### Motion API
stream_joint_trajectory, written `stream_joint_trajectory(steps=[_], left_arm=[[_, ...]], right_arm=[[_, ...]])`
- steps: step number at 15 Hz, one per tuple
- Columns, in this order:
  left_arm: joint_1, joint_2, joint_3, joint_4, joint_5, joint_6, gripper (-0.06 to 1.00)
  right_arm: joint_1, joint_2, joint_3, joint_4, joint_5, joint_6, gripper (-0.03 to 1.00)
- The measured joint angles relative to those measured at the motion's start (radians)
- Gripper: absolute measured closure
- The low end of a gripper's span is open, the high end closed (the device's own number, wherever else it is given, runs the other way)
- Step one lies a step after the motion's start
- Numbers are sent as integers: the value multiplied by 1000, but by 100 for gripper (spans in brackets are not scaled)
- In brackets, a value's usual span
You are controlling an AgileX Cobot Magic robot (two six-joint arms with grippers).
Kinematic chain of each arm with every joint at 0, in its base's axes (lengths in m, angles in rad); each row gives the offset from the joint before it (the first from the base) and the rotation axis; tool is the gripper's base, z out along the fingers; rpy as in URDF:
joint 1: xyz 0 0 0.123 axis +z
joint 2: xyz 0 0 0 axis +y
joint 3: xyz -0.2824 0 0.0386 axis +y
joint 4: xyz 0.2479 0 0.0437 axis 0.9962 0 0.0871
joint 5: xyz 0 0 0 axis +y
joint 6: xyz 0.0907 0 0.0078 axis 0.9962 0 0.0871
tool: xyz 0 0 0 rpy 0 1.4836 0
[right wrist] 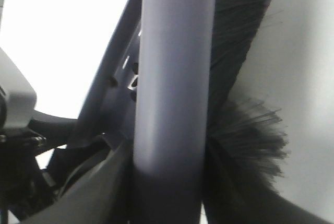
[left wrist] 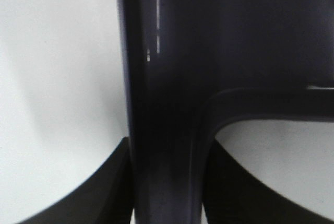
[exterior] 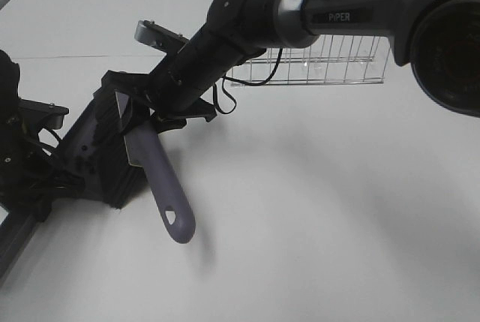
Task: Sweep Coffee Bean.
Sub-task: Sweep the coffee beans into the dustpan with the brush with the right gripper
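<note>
from high up you see the right gripper [exterior: 150,121] clamped on the grey-lilac plastic brush [exterior: 166,187] by the dark plastic dustpan [exterior: 94,153]; your left wrist shows the left gripper [left wrist: 167,187] clamped on that dustpan, your right wrist the brush's black bristles [right wrist: 245,130], and it also shows coffee beans on the dustpan, between the left gripper and the brush.

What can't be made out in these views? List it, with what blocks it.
- coffee bean: some show as dark spots on the dustpan; in exterior high the right arm and dustpan cover part of the table.
- brush bristles: exterior high shows the handle and part of the head; the arm hides the rest.
- dustpan's inside: left wrist view is too close and blurred.
- left arm: cut off by exterior high's left edge.
</note>
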Motion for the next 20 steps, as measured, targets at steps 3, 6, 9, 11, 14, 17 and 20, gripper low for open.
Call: stream_joint_trajectory(steps=[3,6,9,11,14,17,20], left_arm=[[0,0,0,-12,-10,4,62],[0,0,0,-19,-13,4,62],[0,0,0,-22,-14,-13,62],[0,-2,0,-22,-13,-27,62],[0,-2,-3,3,13,-5,62],[-54,-2,-3,26,30,-36,62],[-97,-2,-3,26,25,-69,62]], right_arm=[[-57,0,3,119,68,-73,60],[-124,-38,6,122,127,-81,60],[-180,-138,6,4,149,-82,60],[-202,-211,6,-152,199,-74,60],[-203,-278,6,-424,308,34,60],[-111,-282,71,-911,387,295,60],[11,-249,99,-1076,376,430,60]])
